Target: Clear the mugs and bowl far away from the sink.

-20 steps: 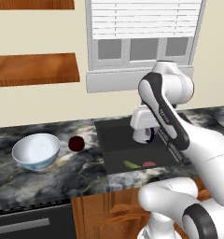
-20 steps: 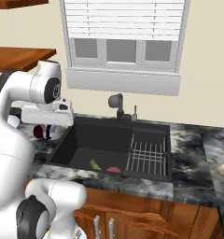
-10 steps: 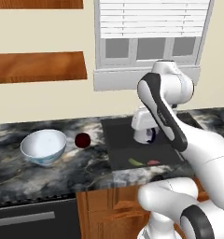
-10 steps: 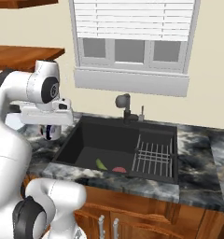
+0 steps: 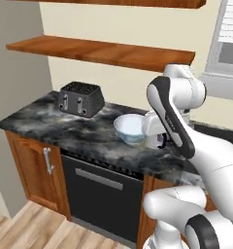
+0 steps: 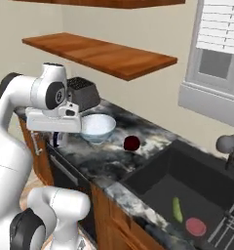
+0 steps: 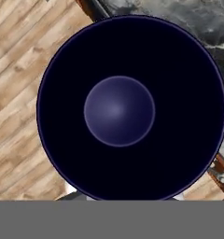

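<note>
My gripper (image 6: 57,137) is shut on the navy-rimmed mug (image 7: 118,112), whose dark inside looks up at the hand camera. It hangs at the counter's front edge, over the wooden floor, in front of the bowl. The large white bowl (image 5: 130,127) (image 6: 97,125) stands on the marbled counter near the front edge, just left of my hand in the left base view. The dark red mug (image 6: 132,143) sits on the counter between the bowl and the sink (image 6: 187,193). My fingers are hidden by the mug in the hand view.
A dark toaster (image 5: 81,98) (image 6: 83,93) stands behind the bowl, near the wall. Wooden shelves (image 5: 104,52) run above the counter. The faucet (image 6: 230,145) rises at the sink's far side, and a green and a red item lie in the basin. An oven front (image 5: 101,187) is below the counter.
The base has turned to the left, so the whole scene has shifted: the toaster and the counter's end have come into view. The gripper still holds the mug.
</note>
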You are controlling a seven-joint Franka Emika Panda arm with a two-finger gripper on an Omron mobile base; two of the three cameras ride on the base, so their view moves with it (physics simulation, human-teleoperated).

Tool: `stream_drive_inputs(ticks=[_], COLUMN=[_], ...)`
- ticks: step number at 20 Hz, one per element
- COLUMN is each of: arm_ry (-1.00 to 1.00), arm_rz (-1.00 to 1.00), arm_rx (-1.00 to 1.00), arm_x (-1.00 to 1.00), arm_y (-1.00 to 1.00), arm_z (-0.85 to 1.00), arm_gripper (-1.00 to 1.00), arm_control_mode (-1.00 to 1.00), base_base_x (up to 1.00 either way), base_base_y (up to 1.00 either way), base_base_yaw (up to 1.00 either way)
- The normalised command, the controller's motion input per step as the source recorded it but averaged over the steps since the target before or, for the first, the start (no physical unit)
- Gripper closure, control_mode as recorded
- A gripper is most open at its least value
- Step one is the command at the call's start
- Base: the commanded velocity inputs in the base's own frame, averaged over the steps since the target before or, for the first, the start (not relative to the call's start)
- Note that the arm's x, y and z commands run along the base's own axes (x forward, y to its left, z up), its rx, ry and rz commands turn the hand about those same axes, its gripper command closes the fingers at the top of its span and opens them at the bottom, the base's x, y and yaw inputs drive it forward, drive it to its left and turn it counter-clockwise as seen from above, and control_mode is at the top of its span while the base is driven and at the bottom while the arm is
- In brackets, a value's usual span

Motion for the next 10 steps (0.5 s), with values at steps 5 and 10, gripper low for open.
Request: stream_drive_inputs(ticks=[5, 10], arm_ry=[0.00, 0.00], arm_rz=[0.00, 0.00], arm_rx=[0.00, 0.00], arm_x=[0.00, 0.00], arm_y=[0.00, 0.00], arm_z=[0.00, 0.00], arm_gripper=[1.00, 1.00], arm_control_mode=[1.00, 1.00], base_base_x=[0.00, 0.00], base_base_y=[0.00, 0.00], base_base_yaw=[1.00, 1.00])
